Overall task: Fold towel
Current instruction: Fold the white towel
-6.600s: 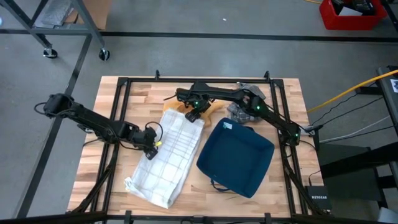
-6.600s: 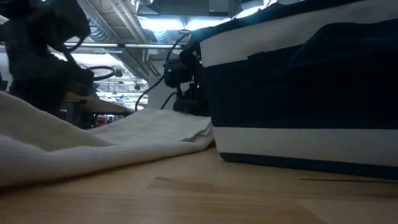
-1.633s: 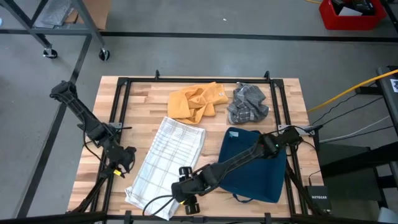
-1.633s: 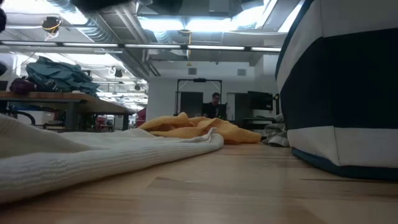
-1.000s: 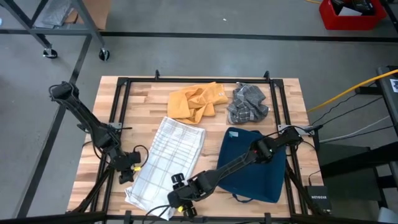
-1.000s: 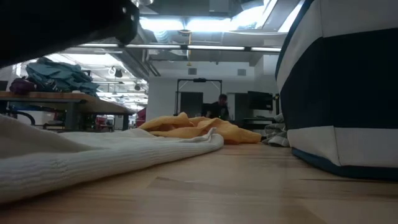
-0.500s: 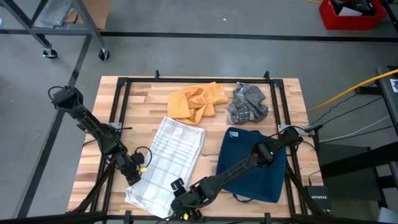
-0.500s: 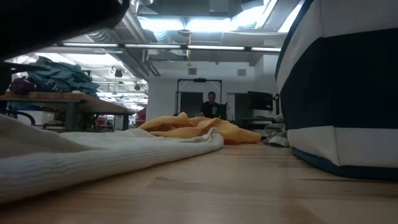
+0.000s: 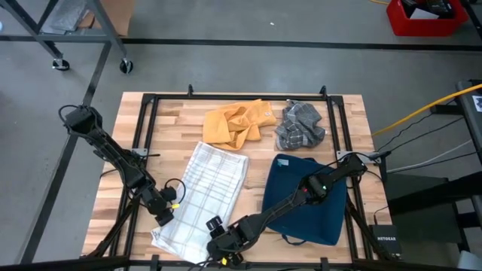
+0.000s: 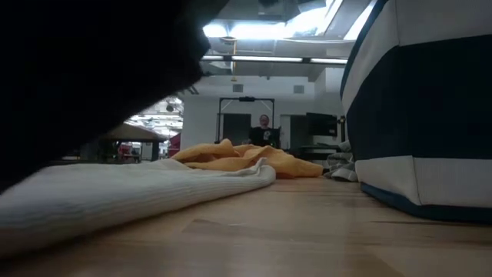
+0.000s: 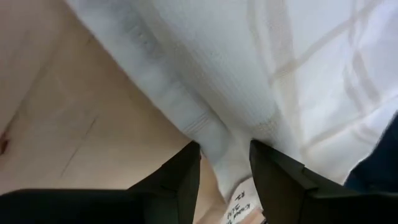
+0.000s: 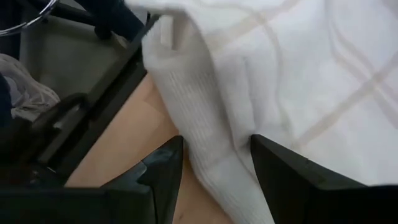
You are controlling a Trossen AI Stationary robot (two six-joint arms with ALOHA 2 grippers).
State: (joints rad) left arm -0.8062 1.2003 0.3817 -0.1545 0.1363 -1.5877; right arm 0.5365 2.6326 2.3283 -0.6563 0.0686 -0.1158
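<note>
The white towel with thin checked lines lies flat and lengthwise on the wooden table, slanting from far right to near left. My left gripper is open and low at the towel's near left corner. In the left wrist view its fingers stand on either side of the hemmed corner, which bears a small label. My right gripper is open at the towel's near right corner. Its fingers straddle the thick towel edge. My left gripper comes slanting down with the towel's hemmed corner between its open fingers; I cannot tell whether they touch it. My right gripper comes slanting down over the towel's near edge with open fingers; I cannot tell whether they touch it.
An orange cloth and a grey cloth lie at the far side. A dark blue bin stands right of the towel, and my right arm reaches across it. Black frame rails run along the table. A person shows far off.
Both grippers have moved toward the towel's near corners and rolled at the wrist, the left one from the table's left side, the right one toward the near edge. A dark arm now fills the left of the low view. The towel has shifted a little toward the near edge.
</note>
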